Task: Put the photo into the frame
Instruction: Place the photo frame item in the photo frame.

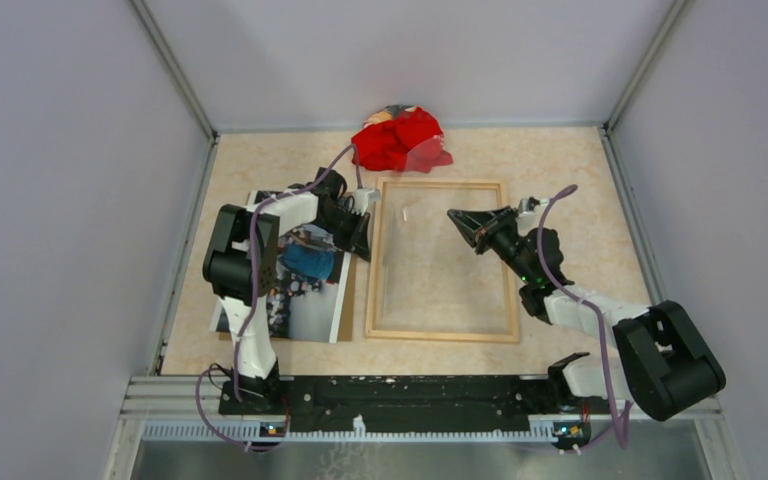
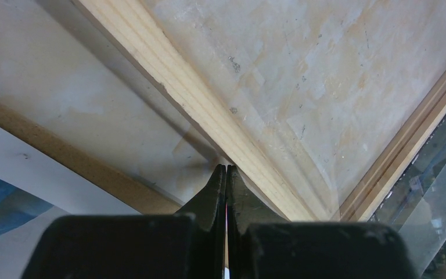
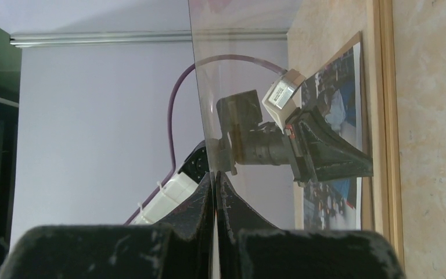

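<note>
Nearest the arm bases, the photo lies flat on the left of the counter, just beside the frame. Both have their long sides running near to far. The left tool is closed, tips at the frame's left rail; whether it pinches anything cannot be told. That arm stands nearer the print, which likely must travel rightward. Over the frame, the right tool is clamped on the edge of a clear pane. A red cloth lies beyond.
</note>
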